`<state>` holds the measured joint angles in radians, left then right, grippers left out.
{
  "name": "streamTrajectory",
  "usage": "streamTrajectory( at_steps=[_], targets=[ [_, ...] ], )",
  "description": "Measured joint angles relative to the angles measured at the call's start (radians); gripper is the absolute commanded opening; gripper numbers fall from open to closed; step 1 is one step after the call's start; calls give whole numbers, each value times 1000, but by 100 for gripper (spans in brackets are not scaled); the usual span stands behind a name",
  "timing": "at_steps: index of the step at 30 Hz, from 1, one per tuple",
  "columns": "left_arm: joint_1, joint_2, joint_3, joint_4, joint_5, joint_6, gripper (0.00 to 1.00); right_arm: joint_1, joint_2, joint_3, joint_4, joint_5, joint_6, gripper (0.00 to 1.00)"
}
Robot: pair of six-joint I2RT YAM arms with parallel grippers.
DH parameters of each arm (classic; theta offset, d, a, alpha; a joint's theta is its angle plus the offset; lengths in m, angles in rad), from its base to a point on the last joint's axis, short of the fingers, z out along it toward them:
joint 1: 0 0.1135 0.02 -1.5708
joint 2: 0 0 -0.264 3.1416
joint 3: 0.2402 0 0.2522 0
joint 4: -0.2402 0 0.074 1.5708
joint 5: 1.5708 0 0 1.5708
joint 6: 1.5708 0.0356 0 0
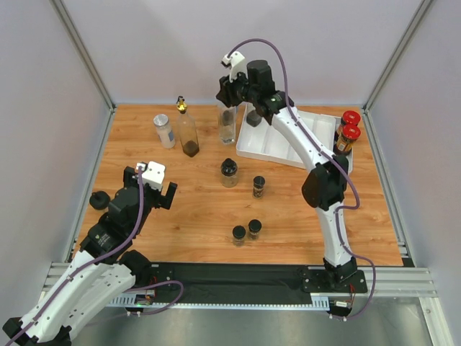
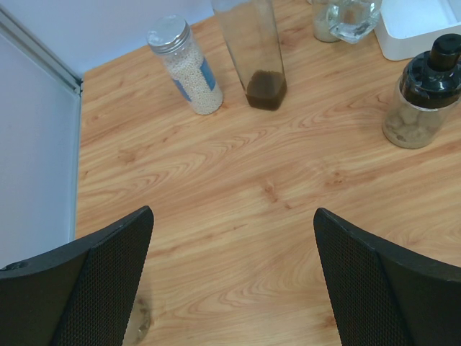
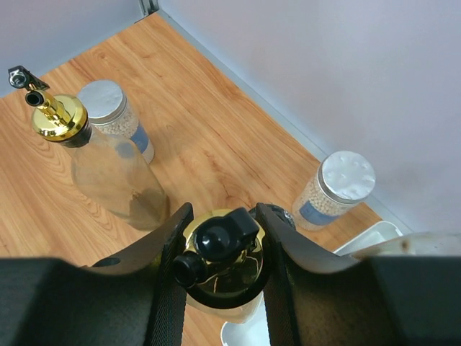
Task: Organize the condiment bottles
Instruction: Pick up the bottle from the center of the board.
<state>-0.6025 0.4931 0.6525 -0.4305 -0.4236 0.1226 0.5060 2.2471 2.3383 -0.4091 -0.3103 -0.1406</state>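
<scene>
Left wrist view, nearest first: the left gripper (image 2: 230,288) has its fingers spread wide over the tabletop (image 2: 238,180), holding nothing, a silver-lidded jar (image 2: 184,66) well beyond them. In the right wrist view, the right gripper (image 3: 222,227) clamps its fingers on the gold-spouted top of a tall clear bottle (image 3: 223,285), and gripped that high it could swing or slip into the second gold-spouted bottle (image 3: 108,169) just left of them. Left arm folded low, right arm stretched long, wrist nearly level.
</scene>
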Motion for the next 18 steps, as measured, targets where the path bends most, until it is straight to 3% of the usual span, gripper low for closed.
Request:
streamTrajectory(
  at_steps=[18],
  targets=[
    [0, 0, 0, 0, 7, 0, 100, -113, -122, -17, -14, -87, 9, 0]
  ],
)
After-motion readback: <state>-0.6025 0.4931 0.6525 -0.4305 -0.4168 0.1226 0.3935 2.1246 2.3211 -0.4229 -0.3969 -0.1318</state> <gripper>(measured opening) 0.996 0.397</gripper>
